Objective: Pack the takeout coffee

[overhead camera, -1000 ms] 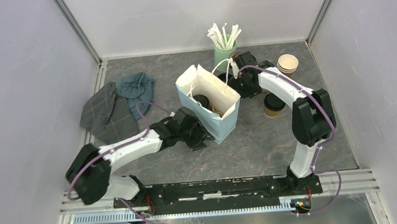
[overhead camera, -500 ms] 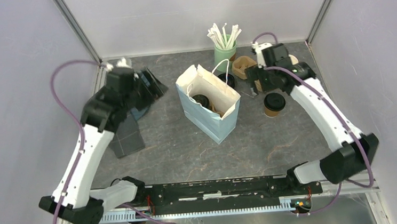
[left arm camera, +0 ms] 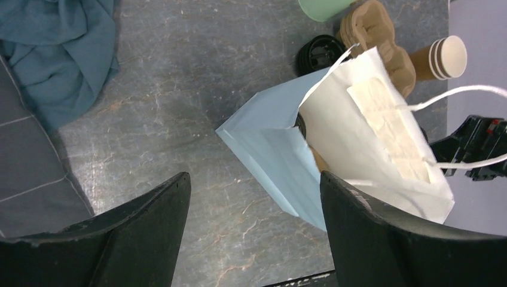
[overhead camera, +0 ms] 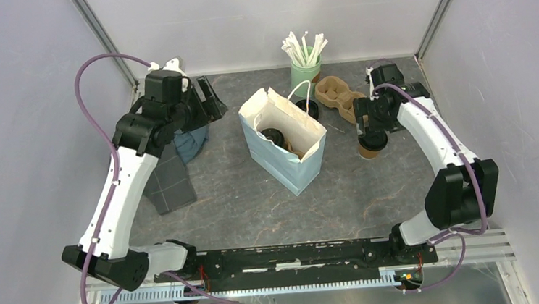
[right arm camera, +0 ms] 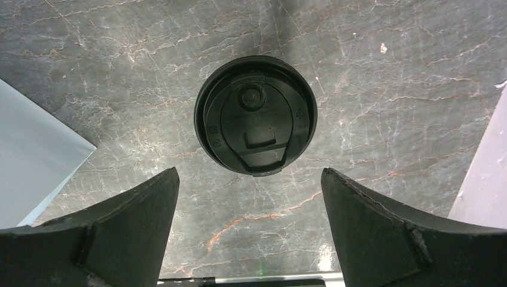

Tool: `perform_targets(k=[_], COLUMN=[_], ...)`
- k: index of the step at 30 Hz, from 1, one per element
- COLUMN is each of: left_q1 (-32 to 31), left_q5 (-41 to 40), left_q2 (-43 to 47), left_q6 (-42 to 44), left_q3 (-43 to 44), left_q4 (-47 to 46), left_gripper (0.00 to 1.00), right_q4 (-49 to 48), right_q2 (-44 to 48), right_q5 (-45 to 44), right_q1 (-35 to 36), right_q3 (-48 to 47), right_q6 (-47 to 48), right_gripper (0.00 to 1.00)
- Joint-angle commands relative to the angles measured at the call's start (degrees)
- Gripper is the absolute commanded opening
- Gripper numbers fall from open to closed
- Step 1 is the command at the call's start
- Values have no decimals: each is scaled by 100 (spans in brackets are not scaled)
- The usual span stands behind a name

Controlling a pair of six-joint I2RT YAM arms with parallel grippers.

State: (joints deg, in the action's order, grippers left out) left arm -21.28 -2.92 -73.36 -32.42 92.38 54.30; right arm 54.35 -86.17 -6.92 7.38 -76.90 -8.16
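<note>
Coffee cup [right arm camera: 256,113] with a black lid stands straight below our right gripper [right arm camera: 248,173]. The two fingers [right arm camera: 137,221] are spread wide, wider than the lid, and they hold nothing. They hang above the cup, one on each side, and do not touch it. The cup stands upright, so its long way runs up and down, and we look right down on its round top. We think the next move is to go straight down and squeeze the cup's sides. The lid has small raised marks, but they are too small for us to read.

Looking from above, this cup is on the right half of the table [overhead camera: 257,211], between the paper bag [overhead camera: 282,169] and the right edge. The bag stands open in the middle of the table. The other coffee cup [overhead camera: 274,136] is inside it, black lid up. We see no writing on the bag.

Our left gripper [overhead camera: 208,102] is high up near the far left corner, above the blue cloth [overhead camera: 191,140]. Its fingers are wide apart too and hold nothing. It is well apart from the cup, so our right arm is the nearer one.
</note>
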Motion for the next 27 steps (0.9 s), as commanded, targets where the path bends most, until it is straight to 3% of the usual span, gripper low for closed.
perform_targets(k=[1,14,27], left_q1=[26,26,29], left_q5=[88,242,213], left_q2=[306,410,403], left_q6=[358,350,385], left_q3=[-253,-374,-377], left_q4=[-24,-156,-140], left_gripper=[85,87,88], right_q4=[-45,-260,-414], right_q2=[-116,-513,-683], right_q5=[56,-75,431], right_q1=[-20,-108,-295], right_q3=[-14,8,28], right_q6=[-146,494,597], right_gripper=[94,96,89])
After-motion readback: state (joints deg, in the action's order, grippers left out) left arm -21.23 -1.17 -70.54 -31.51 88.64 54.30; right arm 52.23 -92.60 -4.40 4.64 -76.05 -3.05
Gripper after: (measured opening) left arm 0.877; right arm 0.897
